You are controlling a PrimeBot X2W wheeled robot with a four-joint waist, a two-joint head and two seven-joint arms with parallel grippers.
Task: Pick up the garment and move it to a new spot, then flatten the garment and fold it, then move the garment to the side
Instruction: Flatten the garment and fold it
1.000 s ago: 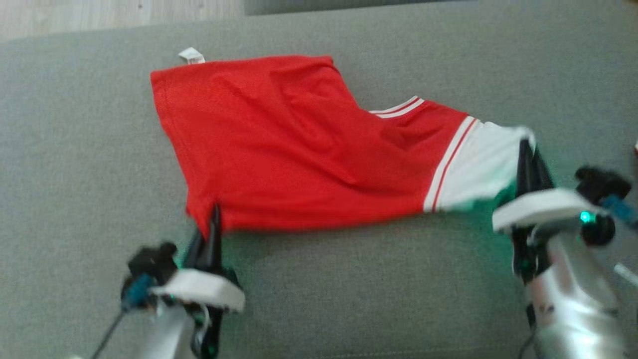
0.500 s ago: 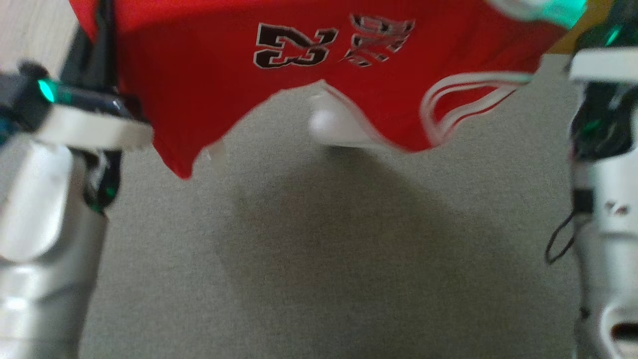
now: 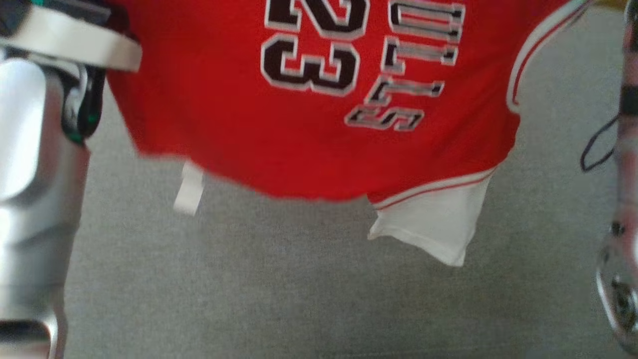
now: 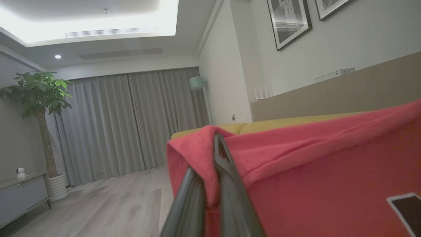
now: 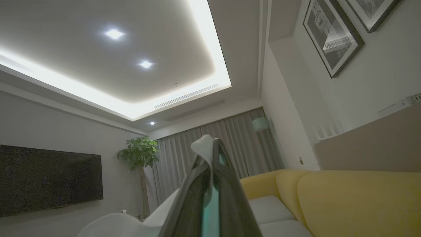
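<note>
A grey upholstered surface covers the lower half of the head view. Above it the garment, a red jersey, is spread wide across the upper half of the frame. Its printed side faces the camera, with a black, white-edged number 23 at upper centre and blurred lettering just to the right of it. The left forearm, pale and silvery, stands along the left edge of the head view, and the right forearm shows along the right edge. In the left wrist view the left end effector is closed, its two dark fingers clamped on a fold of the red cloth. The cloth wraps over the fingertips and runs off to the right of that frame, in front of a yellow sofa. In the right wrist view the right end effector is also closed, pinching a white part of the garment, which curls at the fingertips and drops to the lower left. At the garment's lower right in the head view hangs a white panel, edged by a thin red and white stripe. A small white tag dangles at its lower left edge.
</note>
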